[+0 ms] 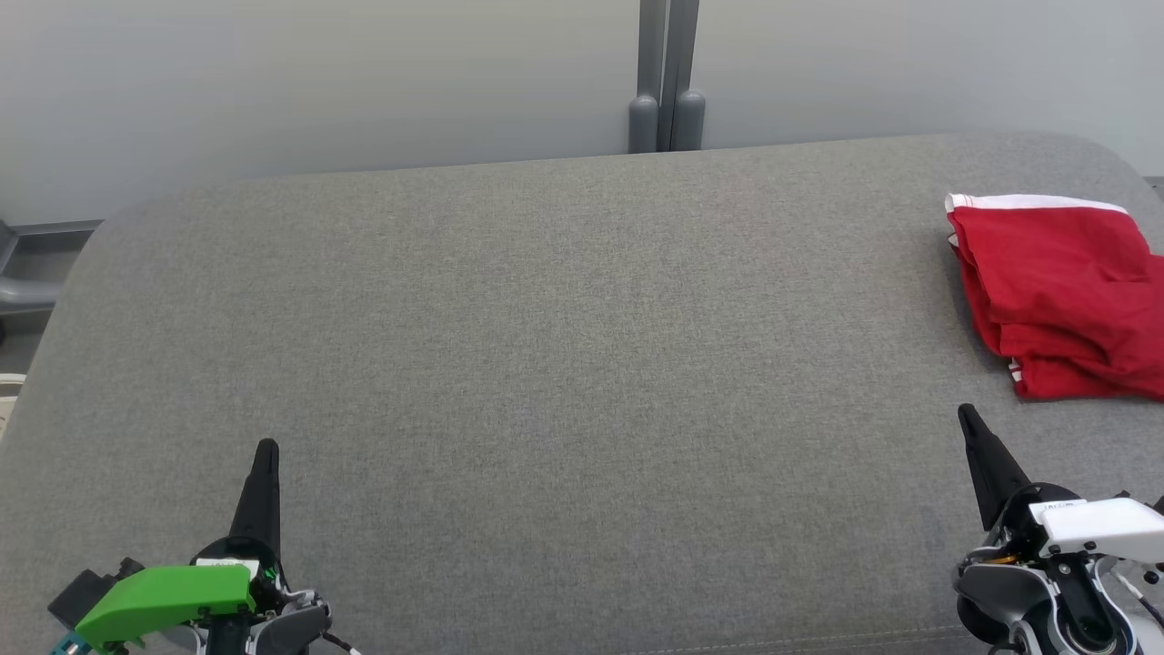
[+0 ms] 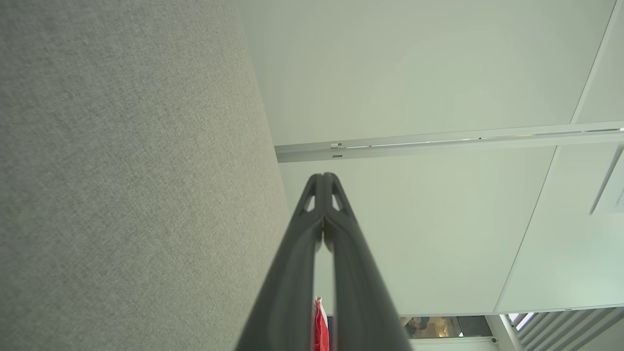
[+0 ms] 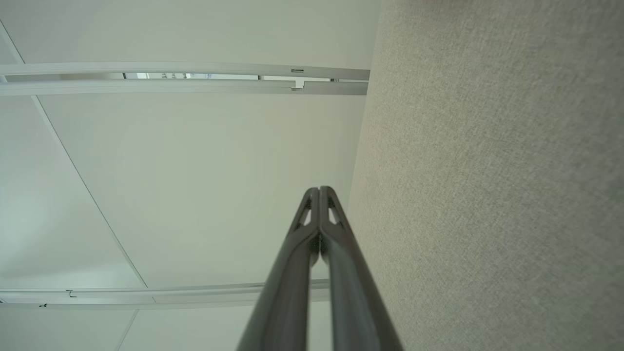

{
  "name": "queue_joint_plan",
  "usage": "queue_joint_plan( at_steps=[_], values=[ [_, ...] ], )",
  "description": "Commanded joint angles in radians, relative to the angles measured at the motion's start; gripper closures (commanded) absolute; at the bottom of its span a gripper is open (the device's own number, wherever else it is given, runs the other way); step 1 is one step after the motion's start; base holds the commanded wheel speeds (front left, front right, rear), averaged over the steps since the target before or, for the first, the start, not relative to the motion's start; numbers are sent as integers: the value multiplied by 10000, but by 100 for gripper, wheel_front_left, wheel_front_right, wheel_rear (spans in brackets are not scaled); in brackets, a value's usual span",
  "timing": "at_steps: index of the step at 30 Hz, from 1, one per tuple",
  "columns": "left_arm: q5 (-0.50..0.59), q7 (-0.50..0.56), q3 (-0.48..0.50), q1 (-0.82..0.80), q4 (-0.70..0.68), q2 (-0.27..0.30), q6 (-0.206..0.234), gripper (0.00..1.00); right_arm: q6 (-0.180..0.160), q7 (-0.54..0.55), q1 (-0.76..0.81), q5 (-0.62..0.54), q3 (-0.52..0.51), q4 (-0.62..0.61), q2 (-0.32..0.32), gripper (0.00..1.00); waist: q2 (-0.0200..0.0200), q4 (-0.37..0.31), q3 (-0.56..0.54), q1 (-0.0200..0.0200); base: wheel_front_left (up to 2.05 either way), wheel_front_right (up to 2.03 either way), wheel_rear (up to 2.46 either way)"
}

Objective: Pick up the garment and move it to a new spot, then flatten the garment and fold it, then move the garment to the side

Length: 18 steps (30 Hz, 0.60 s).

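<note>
Right now the red garment (image 1: 1059,291) lies in a loosely folded stack at the far right of the grey upholstered surface (image 1: 582,364). Its white-trimmed edge is on the far side, and its right part is cut off by the edge of my head view. Because of that cut-off I cannot call its long axis with confidence. The part I do see runs near to far, slanting a little rightward as it comes near.

From the right gripper (image 1: 967,417) the garment is just ahead, farther away and slightly to the right, with its near hem close to the fingertips but apart from them. That gripper has its fingers pressed together and holds nothing. The left gripper (image 1: 266,448) sits near left, well apart from the cloth across a wide stretch of surface. It is likewise closed and empty, with only a red sliver showing between its fingers in its own wrist view.

In my judgement any next reach belongs to the right arm, going forward and a touch right, with its fingers opened first.
</note>
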Motion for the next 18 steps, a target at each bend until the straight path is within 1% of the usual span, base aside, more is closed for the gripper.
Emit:
queue_joint_plan(
  at_steps=[1, 8, 18],
  values=[
    [-175, 38, 66, -175, 31, -60, -82, 100, 4, 80, -117, 177, -44, 7, -7, 100, 0, 2, 2, 0, 0, 0, 0],
    [-486, 138, 204, -228, 63, -137, -211, 100, 4, 177, -143, 620, -149, 32, 9, 100, 0, 11, 14, 0, 0, 0, 0],
    [-486, 141, 219, -225, 64, -146, -203, 100, 4, 227, -148, 556, -193, 34, 37, 100, 0, 12, 15, 0, 0, 0, 0]
  ],
)
